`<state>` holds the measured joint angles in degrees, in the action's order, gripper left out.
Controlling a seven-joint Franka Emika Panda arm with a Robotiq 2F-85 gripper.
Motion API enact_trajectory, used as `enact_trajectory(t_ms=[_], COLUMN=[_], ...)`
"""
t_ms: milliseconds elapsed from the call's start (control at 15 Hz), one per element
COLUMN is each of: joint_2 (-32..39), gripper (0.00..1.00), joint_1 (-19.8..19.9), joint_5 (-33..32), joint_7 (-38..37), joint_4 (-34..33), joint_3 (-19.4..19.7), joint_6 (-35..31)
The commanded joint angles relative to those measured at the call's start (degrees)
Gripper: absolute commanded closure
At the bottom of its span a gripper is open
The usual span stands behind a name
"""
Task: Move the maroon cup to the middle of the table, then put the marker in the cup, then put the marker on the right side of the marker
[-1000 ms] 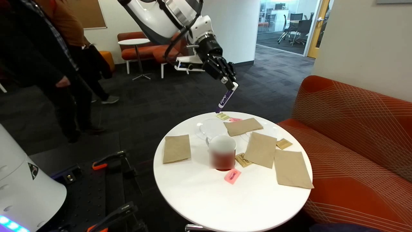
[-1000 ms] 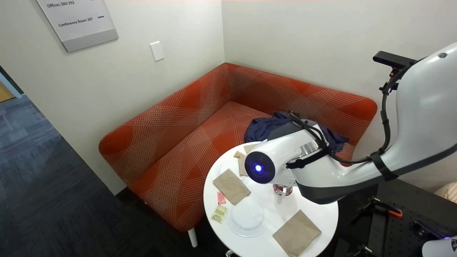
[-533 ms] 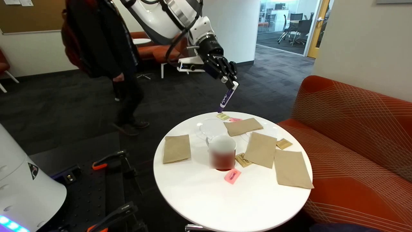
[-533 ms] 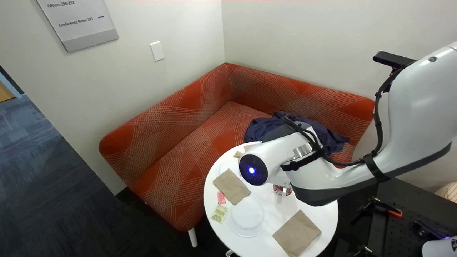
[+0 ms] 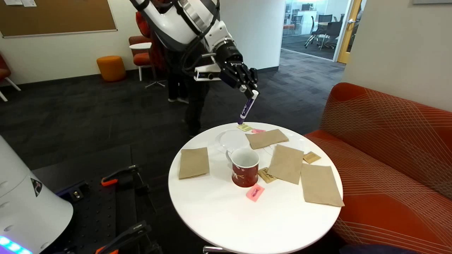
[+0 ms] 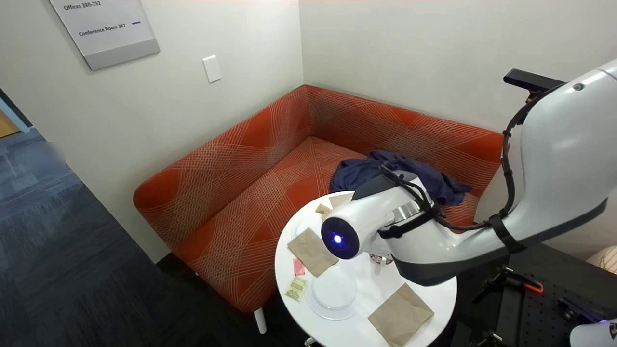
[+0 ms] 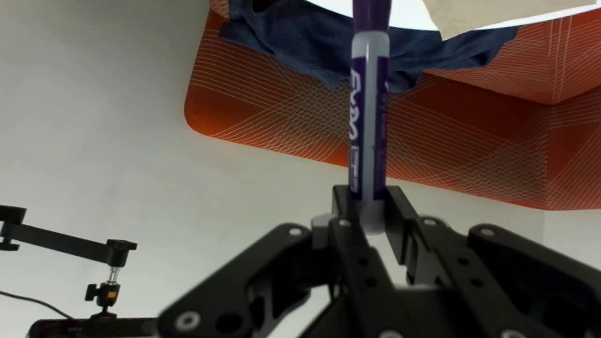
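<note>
One L-shaped red-orange sofa [image 6: 270, 202] stands behind the robot arm [image 6: 448, 250] in an exterior view; the arm extends above the round white table [image 5: 261, 222], with its gripper [image 7: 371, 206] angled downward, fingers close together. Four brown napkins [image 5: 286, 164] lie on the table. The maroon cup [image 5: 244, 175] stands upright near the middle of the table, between two napkins. The marker [image 7: 369, 122] is clamped by its white end in the gripper, tilted, purple end lowest; it does not touch the table. One pink packet [image 5: 255, 193] and one tan packet [image 5: 267, 175] lie just beside the cup.
</note>
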<state>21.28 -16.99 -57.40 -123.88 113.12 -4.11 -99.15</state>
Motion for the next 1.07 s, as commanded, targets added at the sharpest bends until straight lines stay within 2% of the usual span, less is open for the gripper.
enact_trajectory(t_ms=[0,267,533,1000], joint_2=[1.59,3.35,5.77,10.31], gripper=[0.95,0.95,0.95,0.95], joint_1=[-0.42,-0.18,0.24,1.61], joint_5=[-1.21,-1.39,-2.28,-3.55], joint_7=[-6.25,-11.00,-13.76,-14.30], joint_4=[-1.45,-1.80,-2.23,-4.11], joint_3=[-1.11,-1.61,-1.43,-1.06], joint_6=[4.57,6.80,5.90,4.46])
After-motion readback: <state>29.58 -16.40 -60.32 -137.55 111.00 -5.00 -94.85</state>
